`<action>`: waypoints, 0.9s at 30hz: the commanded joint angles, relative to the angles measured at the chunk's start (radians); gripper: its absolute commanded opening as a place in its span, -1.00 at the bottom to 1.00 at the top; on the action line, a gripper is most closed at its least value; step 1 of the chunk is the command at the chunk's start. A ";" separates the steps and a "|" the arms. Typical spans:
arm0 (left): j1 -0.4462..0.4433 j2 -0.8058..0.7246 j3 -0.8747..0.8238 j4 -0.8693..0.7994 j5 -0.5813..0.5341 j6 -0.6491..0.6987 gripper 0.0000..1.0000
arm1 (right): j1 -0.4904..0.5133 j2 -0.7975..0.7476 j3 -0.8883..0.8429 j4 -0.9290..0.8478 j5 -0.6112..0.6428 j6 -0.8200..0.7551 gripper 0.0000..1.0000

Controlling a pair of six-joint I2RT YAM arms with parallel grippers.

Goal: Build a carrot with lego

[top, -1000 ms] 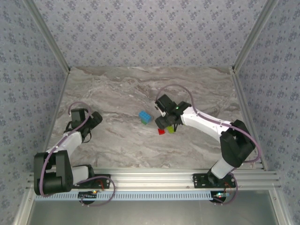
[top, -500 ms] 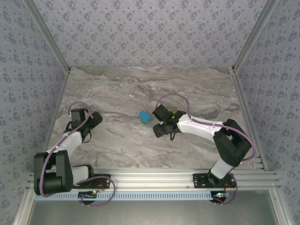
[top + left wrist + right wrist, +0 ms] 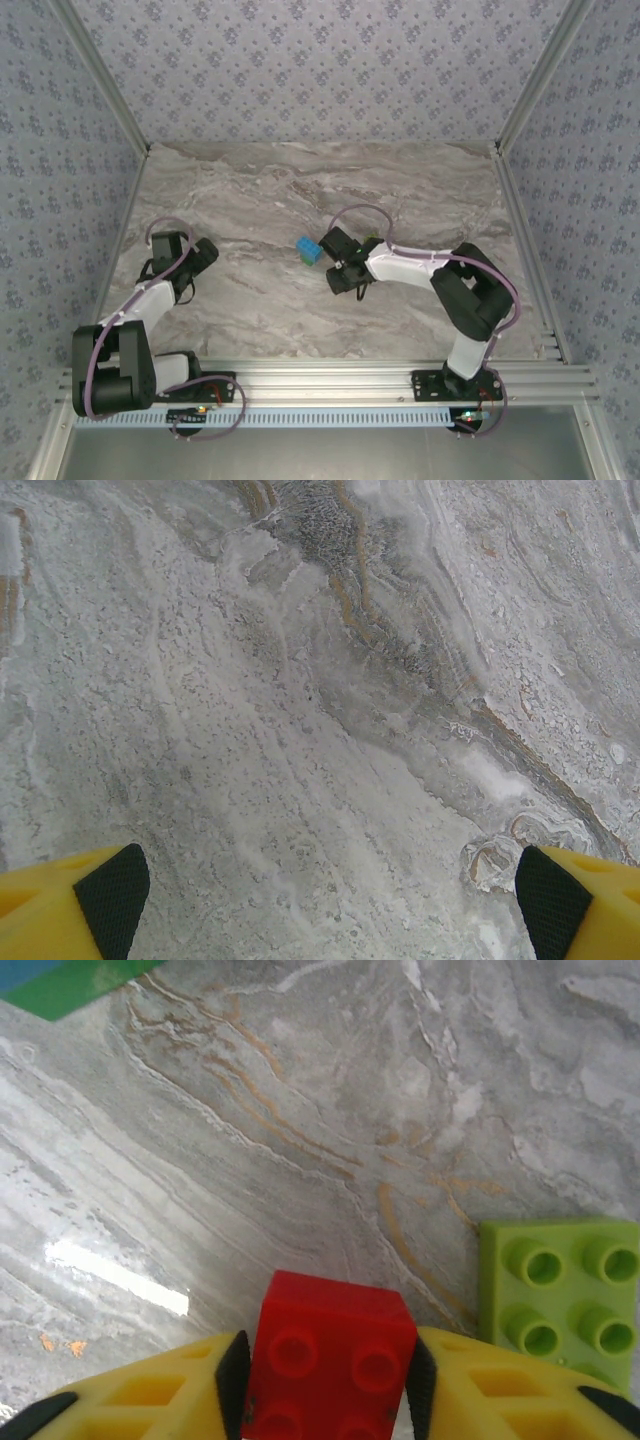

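Observation:
My right gripper (image 3: 328,1385) is closing on a red lego brick (image 3: 335,1325), with its black pads at both of the brick's sides, low over the marble table. A yellow-green brick (image 3: 560,1295) lies studs up just to the right of it. In the top view the right gripper (image 3: 345,272) is at mid-table and covers both bricks. The stack is a light blue brick on a dark green one (image 3: 310,250), just left of that gripper; its corner (image 3: 70,982) shows in the right wrist view. My left gripper (image 3: 330,905) is open over bare marble, at the table's left (image 3: 200,256).
The marble table (image 3: 250,190) is walled by patterned panels at the back and sides. An aluminium rail (image 3: 330,378) runs along the near edge and carries both arm bases. The right arm's elbow (image 3: 475,290) folds over the right side of the table.
The right gripper came down and slightly left over the red and yellow-green bricks, and its jaws are closing on the red brick. The left arm stayed still.

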 commanded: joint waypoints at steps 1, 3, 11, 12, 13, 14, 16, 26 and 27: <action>0.008 -0.002 0.035 0.006 0.010 0.016 0.93 | 0.006 0.017 0.024 0.003 -0.005 0.011 -0.16; 0.009 -0.002 0.035 0.006 0.009 0.016 0.93 | 0.005 0.012 0.023 -0.002 0.000 0.009 -0.21; 0.007 -0.004 0.034 0.006 0.010 0.018 0.93 | 0.005 -0.102 0.080 -0.146 0.070 -0.051 -0.31; 0.008 -0.004 0.033 0.006 0.010 0.018 0.93 | 0.002 -0.124 0.103 -0.181 0.078 -0.070 -0.31; 0.009 -0.004 0.034 0.006 0.010 0.018 0.93 | -0.003 -0.140 0.136 -0.229 0.075 -0.096 -0.31; 0.008 -0.003 0.034 0.007 0.010 0.017 0.93 | -0.006 -0.146 0.178 -0.271 0.070 -0.116 -0.31; 0.008 -0.003 0.035 0.006 0.010 0.018 0.94 | -0.015 -0.139 0.276 -0.357 0.051 -0.172 -0.31; 0.009 -0.017 0.028 -0.001 0.006 0.016 0.93 | -0.031 0.106 0.669 -0.526 -0.105 -0.383 -0.32; 0.008 -0.019 0.027 -0.001 0.006 0.016 0.93 | -0.031 0.134 0.695 -0.531 -0.126 -0.403 -0.32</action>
